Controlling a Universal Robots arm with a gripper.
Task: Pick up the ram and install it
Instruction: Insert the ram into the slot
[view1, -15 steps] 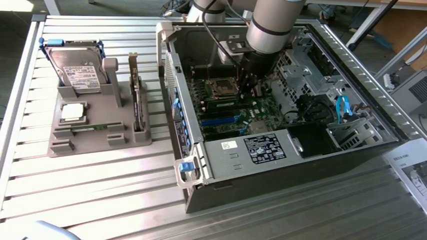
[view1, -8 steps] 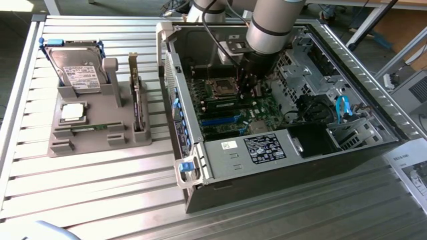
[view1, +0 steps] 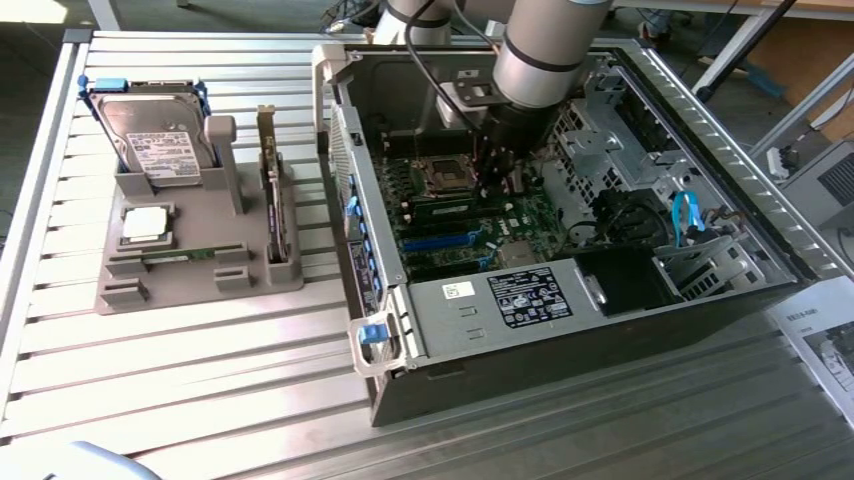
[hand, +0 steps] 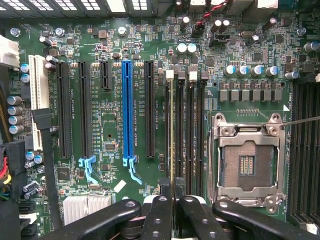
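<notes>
Green and thin, the ram (hand: 172, 130) shows edge-on in the wrist view, standing upright in line with the outermost of a row of black memory slots (hand: 192, 125). That is the slot farthest from the open processor socket (hand: 247, 165) and nearest the long black card slots and the blue slot (hand: 127, 110). The gripper (hand: 172, 195) pinches the ram between its black fingers (hand: 161, 215), which are pressed in against the stick's two faces. Whether the stick is seated in the slot or just above it cannot be told. All this is on the motherboard (hand: 110, 130), which lies inside the open computer case (view1: 534, 370); the arm (view1: 534, 60) reaches down into it. The case stands on a slatted metal table (view1: 200, 380). Beside it, toward the table edge on the exterior view's left, a grey holder (view1: 134, 295) carries a hard drive (view1: 160, 145), an upright card (view1: 274, 200) and a second green stick (view1: 180, 253) standing on its long edge
</notes>
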